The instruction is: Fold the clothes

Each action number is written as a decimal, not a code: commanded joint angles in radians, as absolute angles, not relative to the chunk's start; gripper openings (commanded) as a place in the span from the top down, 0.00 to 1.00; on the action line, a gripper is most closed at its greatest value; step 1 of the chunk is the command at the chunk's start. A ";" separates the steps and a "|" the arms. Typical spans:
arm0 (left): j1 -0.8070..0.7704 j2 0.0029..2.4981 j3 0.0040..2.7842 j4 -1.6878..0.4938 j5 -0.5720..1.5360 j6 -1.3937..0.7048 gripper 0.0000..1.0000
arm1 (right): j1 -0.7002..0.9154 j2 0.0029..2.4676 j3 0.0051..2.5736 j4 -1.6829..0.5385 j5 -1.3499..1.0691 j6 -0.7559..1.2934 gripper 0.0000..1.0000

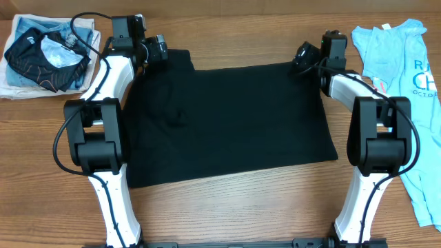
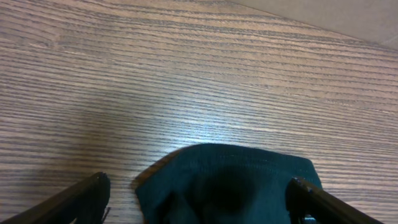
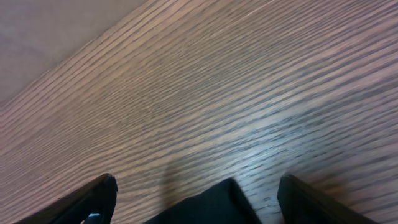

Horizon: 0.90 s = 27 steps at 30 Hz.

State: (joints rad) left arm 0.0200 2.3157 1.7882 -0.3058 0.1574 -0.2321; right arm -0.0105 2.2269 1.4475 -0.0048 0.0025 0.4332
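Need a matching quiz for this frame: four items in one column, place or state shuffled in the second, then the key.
1 black T-shirt
2 light blue T-shirt
3 black garment with orange lines
4 left gripper

A top-left corner of overhead view, on a pile of clothes
B open, at a black T-shirt corner
C spread flat, centre of overhead view
D right edge of overhead view

Pairs: 1-C, 2-D, 3-A, 4-B

Even overhead light, soft glare on table (image 2: 205, 134), right wrist view blurred
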 commanded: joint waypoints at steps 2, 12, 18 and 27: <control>0.024 2.379 1.815 -0.298 0.158 -0.221 0.09 | -0.004 2.235 1.480 -0.015 0.000 0.436 0.16; 0.023 2.424 1.815 -0.281 0.185 -0.232 0.12 | 0.006 2.247 1.480 -0.033 0.010 0.437 0.32; 0.023 2.424 1.815 -0.280 0.185 -0.232 0.28 | 0.007 2.258 1.480 -0.038 0.010 0.439 0.57; 0.023 2.424 1.815 -0.276 0.185 -0.251 0.66 | 0.007 2.258 1.481 -0.055 0.010 0.445 0.91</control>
